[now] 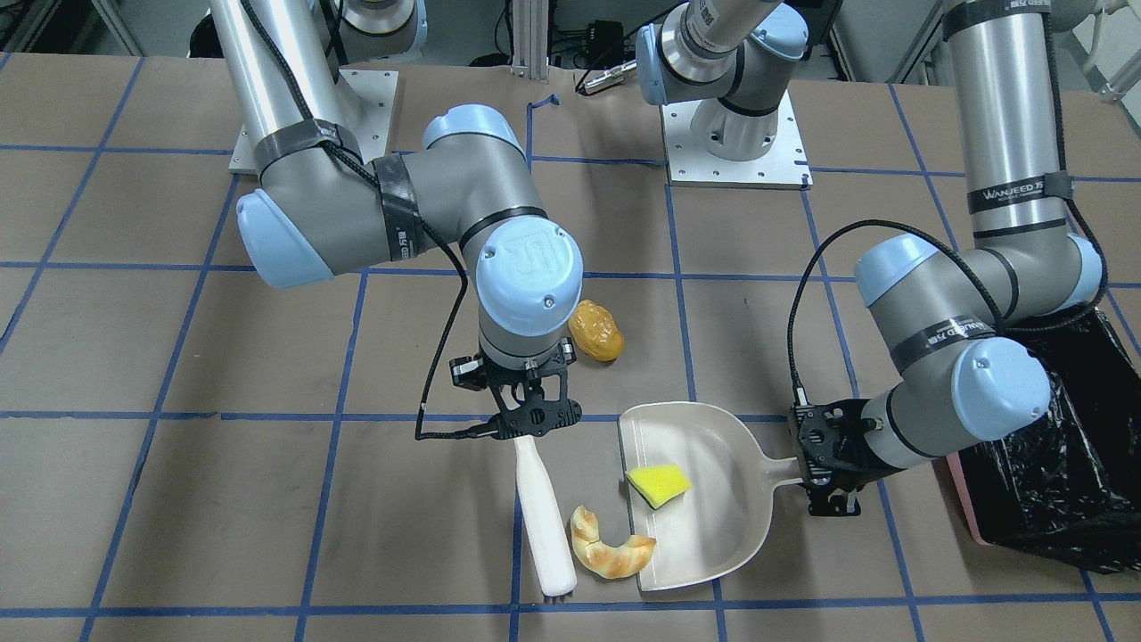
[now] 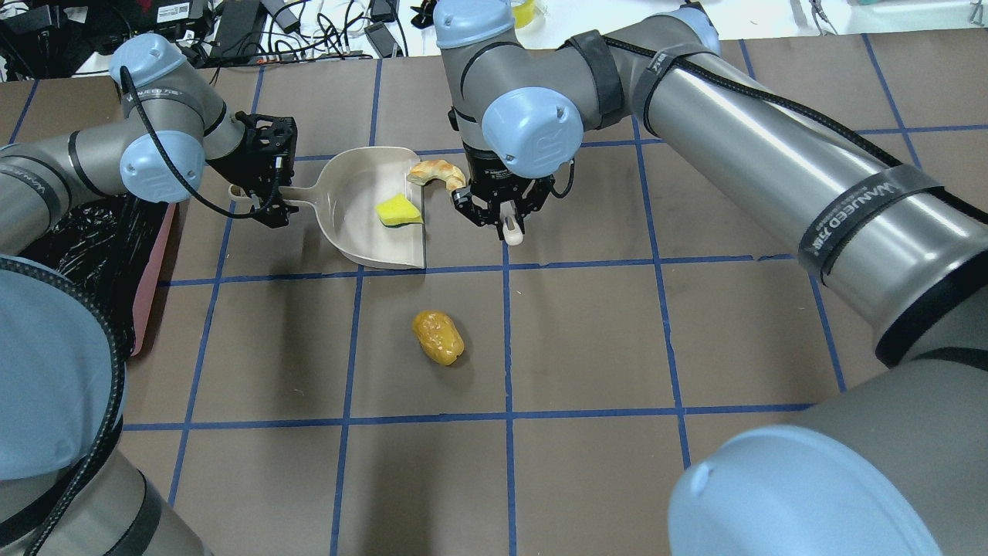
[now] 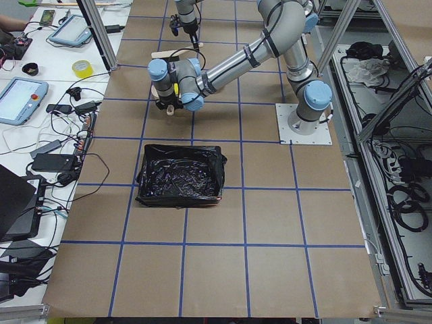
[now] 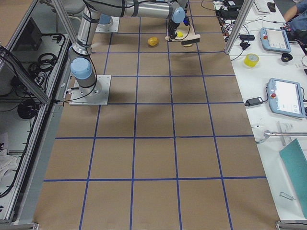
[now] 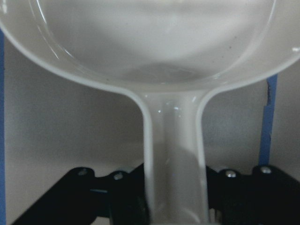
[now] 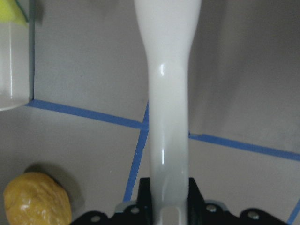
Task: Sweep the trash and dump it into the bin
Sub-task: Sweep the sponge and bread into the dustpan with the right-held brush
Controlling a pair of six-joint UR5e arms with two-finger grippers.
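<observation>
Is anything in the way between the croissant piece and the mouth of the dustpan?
Nothing visible does. The croissant piece lies between the brush and the open edge of the dustpan, with one tip at the lip. The sponge block already sits inside, off to one side of that path.

**Brown gridded table, cluttered benches**

The table (image 4: 158,163) is covered in brown paper, and blue tape lines (image 3: 270,244) divide it into a grid of squares. Along one long edge runs a white bench (image 4: 276,67) carrying tablets (image 4: 288,98), a yellow tape roll (image 4: 251,60) and a teal panel (image 4: 295,167). An aluminium post (image 4: 238,26) rises at that edge. On the opposite side, black cables (image 4: 24,108) lie coiled in a dark bay. The light is even and the shadows are soft.
</observation>
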